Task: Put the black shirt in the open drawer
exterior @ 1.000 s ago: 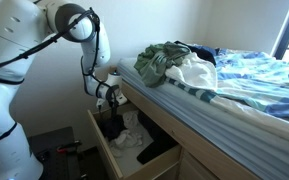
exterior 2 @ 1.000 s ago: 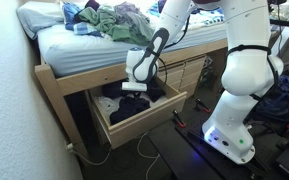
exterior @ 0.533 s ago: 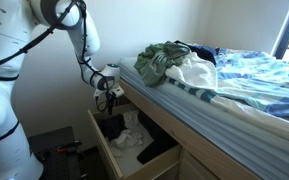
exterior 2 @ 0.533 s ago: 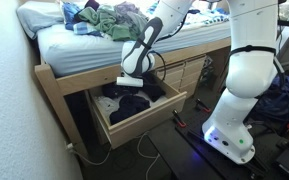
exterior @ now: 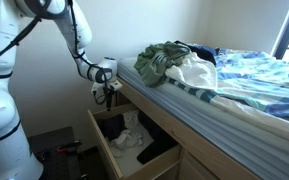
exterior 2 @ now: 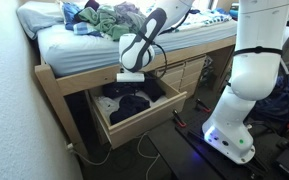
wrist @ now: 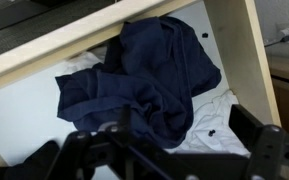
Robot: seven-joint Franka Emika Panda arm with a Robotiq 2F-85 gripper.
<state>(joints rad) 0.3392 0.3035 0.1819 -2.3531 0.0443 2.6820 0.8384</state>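
Bedroom wall meets a wooden bed (exterior 2: 72, 78) with its drawer (exterior 2: 144, 120) pulled out. Seen from the wrist, a wrinkly white cloth (wrist: 79, 62) lies at the right inside the drawer. On it rests the shirt (wrist: 149, 85), soft, dark and crumpled. Its long side runs from bottom left up to top right. Smooth wood walls it in. The gripper (wrist: 164, 150) hangs above, spread wide, holding nothing.

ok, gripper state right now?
Gripper: open, holding nothing; the dark shirt lies in the drawer below it.
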